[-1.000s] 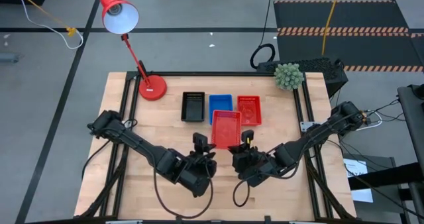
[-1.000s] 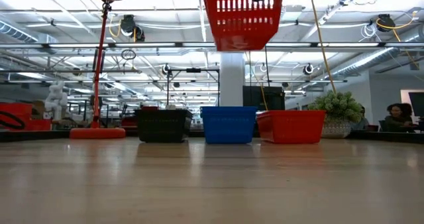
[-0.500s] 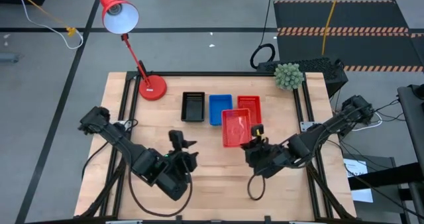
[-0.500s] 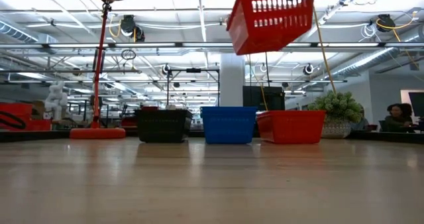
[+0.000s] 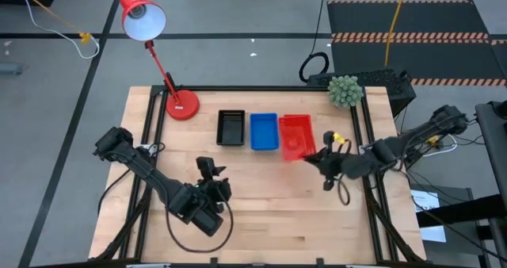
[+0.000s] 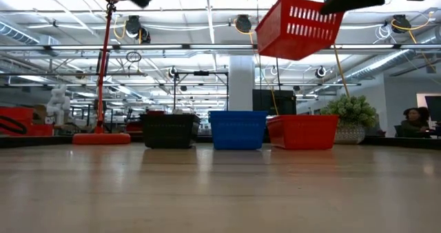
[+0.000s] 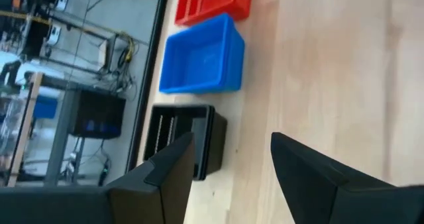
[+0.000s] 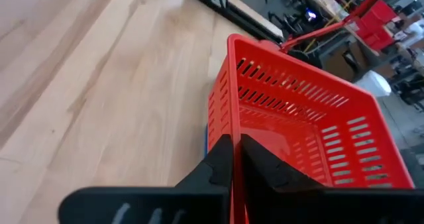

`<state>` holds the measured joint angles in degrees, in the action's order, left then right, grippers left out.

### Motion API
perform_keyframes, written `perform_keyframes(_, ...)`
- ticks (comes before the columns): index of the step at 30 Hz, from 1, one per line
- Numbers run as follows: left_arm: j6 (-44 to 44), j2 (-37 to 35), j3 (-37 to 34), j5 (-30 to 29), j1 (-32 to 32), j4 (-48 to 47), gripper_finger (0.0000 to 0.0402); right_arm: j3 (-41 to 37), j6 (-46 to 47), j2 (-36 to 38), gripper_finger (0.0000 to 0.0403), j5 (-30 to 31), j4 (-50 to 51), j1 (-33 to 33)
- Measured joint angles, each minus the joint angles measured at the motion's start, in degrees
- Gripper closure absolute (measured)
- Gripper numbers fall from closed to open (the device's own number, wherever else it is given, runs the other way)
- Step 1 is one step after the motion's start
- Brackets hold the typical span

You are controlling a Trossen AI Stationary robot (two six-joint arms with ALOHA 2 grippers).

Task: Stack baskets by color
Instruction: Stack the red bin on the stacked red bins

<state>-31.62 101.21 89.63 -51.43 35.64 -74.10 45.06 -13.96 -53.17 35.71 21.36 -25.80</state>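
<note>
Three baskets stand in a row on the table's far part: black [image 5: 230, 128], blue [image 5: 264, 131] and red [image 6: 303, 131]. Another red basket [image 6: 298, 27] hangs tilted in the air above the standing red one, and my right gripper [image 8: 233, 159] is shut on it. In the high view this lifted basket [image 5: 297, 143] covers most of the red one below. My left gripper [image 7: 232, 164] stands open with nothing between its fingers, above bare table to the near left of the black basket [image 7: 187, 143]. My right gripper pinches a wall of the lifted red basket at its rim [image 8: 232, 134], one finger inside and one outside. The fingers come slanting from the table's near right side. The basket is lifted clear, tilted, with its far end lower.
A red desk lamp [image 5: 181, 103] stands at the table's far left corner and a small green plant [image 5: 344, 90] at the far right. The near half of the wooden table [image 5: 269, 212] is bare. People sit in the room behind, at the right of the low view.
My right gripper has carried the red basket from the table's middle toward the far right, over the standing red basket, and the basket has tipped from level to tilted. My left gripper has drawn back toward the table's left edge, away from the basket.
</note>
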Motion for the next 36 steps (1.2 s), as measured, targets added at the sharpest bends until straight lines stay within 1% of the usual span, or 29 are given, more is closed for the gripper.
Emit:
perform_keyframes(3,-1.3,-2.5,-4.1,0.2,-0.4,2.0,0.0213,-3.7,-1.7,4.5,0.0396,-2.6,-2.8,1.9)
perform_keyframes(7,-1.4,-7.9,-11.6,1.2,-0.6,9.6,0.0239,-7.0,-3.9,8.4,0.0396,-4.6,-5.7,4.3)
perform_keyframes(13,7.5,-17.3,-24.6,6.0,-0.5,29.3,0.0278,-10.1,-7.0,10.4,0.0396,-9.7,-9.4,8.8)
perform_keyframes(15,11.0,-20.1,-28.2,6.8,-0.5,35.2,0.0289,-11.1,-7.8,10.4,0.0396,-12.1,-11.2,10.6)
perform_keyframes(17,13.6,-22.2,-30.8,6.9,-0.5,39.0,0.0298,-12.2,-8.6,10.4,0.0396,-14.7,-13.0,12.2)
perform_keyframes(19,15.3,-23.8,-32.1,6.9,-0.7,40.1,0.0304,-13.1,-9.2,10.4,0.0396,-16.6,-13.9,13.9)
perform_keyframes(24,20.5,-24.8,-32.2,6.8,-1.7,40.0,0.0309,-14.2,-9.3,10.4,0.0396,-16.7,-13.9,16.8)
perform_keyframes(28,21.0,-24.9,-32.2,6.8,-2.6,41.2,0.0309,-14.7,-9.2,10.4,0.0396,-16.7,-14.6,18.2)
perform_keyframes(32,21.0,-24.9,-32.2,6.4,-4.9,40.7,0.0309,-15.4,-9.4,10.3,0.0396,-16.7,-19.2,18.8)
perform_keyframes(36,23.0,-24.9,-32.2,6.6,-7.0,40.7,0.0309,-15.4,-14.1,10.4,0.0396,-16.7,-24.2,19.8)
